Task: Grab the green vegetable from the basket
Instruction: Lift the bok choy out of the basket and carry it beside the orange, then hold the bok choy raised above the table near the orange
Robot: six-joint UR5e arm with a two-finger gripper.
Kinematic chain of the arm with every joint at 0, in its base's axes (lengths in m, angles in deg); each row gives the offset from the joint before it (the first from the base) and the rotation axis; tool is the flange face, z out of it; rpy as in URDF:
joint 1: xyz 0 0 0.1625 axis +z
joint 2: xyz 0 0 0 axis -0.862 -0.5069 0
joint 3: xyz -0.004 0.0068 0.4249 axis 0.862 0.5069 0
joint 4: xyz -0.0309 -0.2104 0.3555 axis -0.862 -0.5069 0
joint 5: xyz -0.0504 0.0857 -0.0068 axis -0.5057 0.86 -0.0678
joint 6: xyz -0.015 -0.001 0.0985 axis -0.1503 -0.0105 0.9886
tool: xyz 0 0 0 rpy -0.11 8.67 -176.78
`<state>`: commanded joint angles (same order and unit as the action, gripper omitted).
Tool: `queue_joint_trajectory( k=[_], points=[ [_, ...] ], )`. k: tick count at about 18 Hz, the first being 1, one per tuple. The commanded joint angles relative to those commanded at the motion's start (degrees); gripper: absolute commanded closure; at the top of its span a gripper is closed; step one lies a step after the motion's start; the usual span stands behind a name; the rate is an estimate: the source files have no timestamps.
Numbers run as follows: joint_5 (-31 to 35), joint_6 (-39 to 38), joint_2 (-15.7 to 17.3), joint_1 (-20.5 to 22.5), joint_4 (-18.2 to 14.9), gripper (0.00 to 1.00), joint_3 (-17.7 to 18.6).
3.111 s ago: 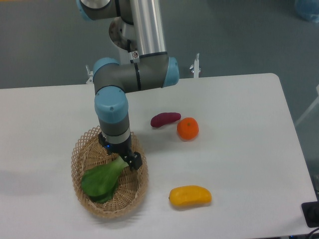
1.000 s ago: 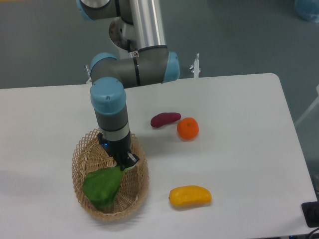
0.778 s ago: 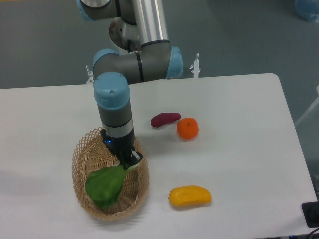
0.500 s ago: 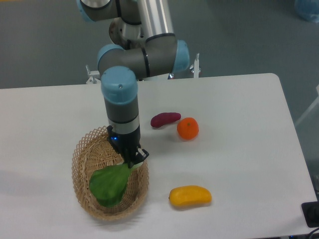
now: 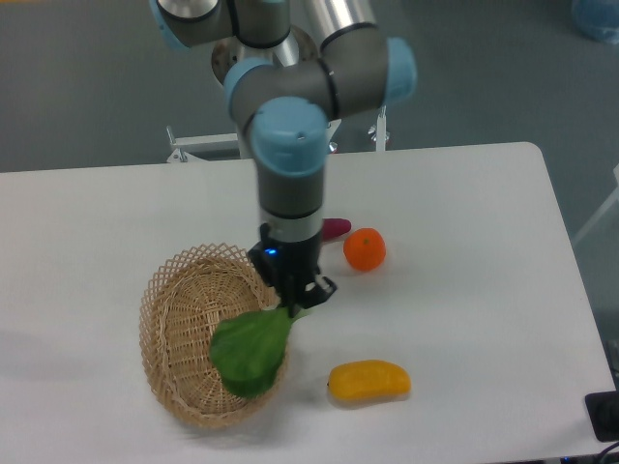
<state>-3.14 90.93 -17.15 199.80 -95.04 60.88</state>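
Observation:
My gripper (image 5: pixel 299 302) is shut on the pale stem end of the green vegetable (image 5: pixel 251 350), a bok choy with broad dark leaves. The vegetable hangs from the fingers, lifted, its leaves over the right rim of the basket (image 5: pixel 174 333). The basket is an oval tan wicker one at the front left of the table. Nothing else shows inside it. The gripper stands just right of the basket's right rim.
A yellow oblong fruit (image 5: pixel 368 380) lies right of the basket, close below the gripper. An orange (image 5: pixel 365 248) sits behind it. A purple sweet potato (image 5: pixel 336 228) is partly hidden behind the arm. The white table's front edge is near the basket.
The gripper has risen and moved right with the vegetable in it. The leaves have left the basket floor and now hang over its right rim.

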Motion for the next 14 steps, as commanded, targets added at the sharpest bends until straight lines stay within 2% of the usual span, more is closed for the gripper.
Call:
queue_joint_trajectory(
  k=[2, 8, 14],
  points=[
    [-0.4, 4.1, 0.1, 3.1, -2.7, 0.88, -1.2],
    [-2.1, 14.6, 0.8, 10.3, -5.6, 0.87, -1.3],
    [-2.0, 18.6, 0.7, 13.0, -5.7, 0.88, -2.1]
  ],
)
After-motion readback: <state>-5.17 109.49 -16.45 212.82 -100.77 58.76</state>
